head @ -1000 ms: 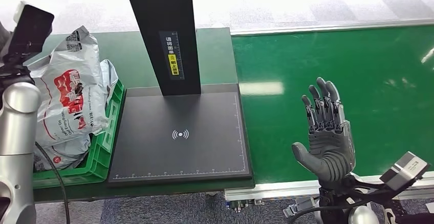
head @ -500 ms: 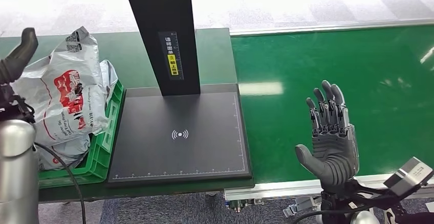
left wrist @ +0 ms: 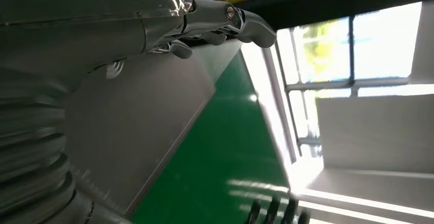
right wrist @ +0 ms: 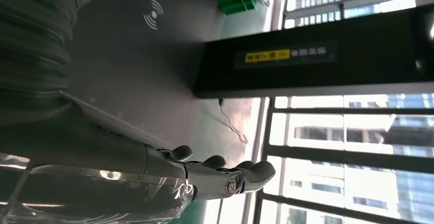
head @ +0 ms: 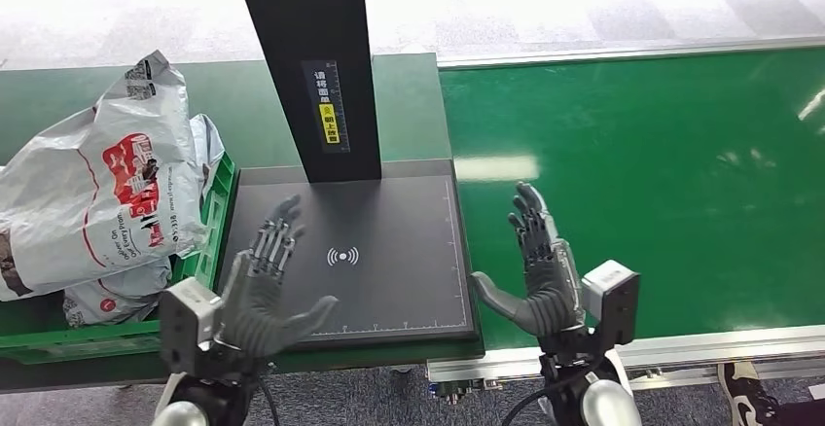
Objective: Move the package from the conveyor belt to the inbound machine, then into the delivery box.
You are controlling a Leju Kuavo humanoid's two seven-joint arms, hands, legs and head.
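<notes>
The package [head: 97,188], a grey-white poly bag with red print, lies tilted in the green crate [head: 209,251] at the left, with no hand on it. The inbound machine's black platform [head: 389,222] and its black post [head: 321,66] stand in the middle. My left hand [head: 263,290] hovers open over the platform's near left corner, fingers spread and palm turned inward. My right hand [head: 540,270] hovers open at the platform's near right edge, palm facing the left one. In the wrist views the left hand [left wrist: 220,24] and the right hand [right wrist: 204,178] hold nothing.
The green conveyor belt [head: 662,173] runs along the right with nothing on it. More grey bags [head: 107,300] lie under the package in the crate. The scan mark [head: 342,255] is in the platform's centre. A pale floor lies beyond the belt.
My left arm has dropped from beside the package to low in front of the platform. My right hand has moved left and down to the platform's right edge. The package stays in the crate.
</notes>
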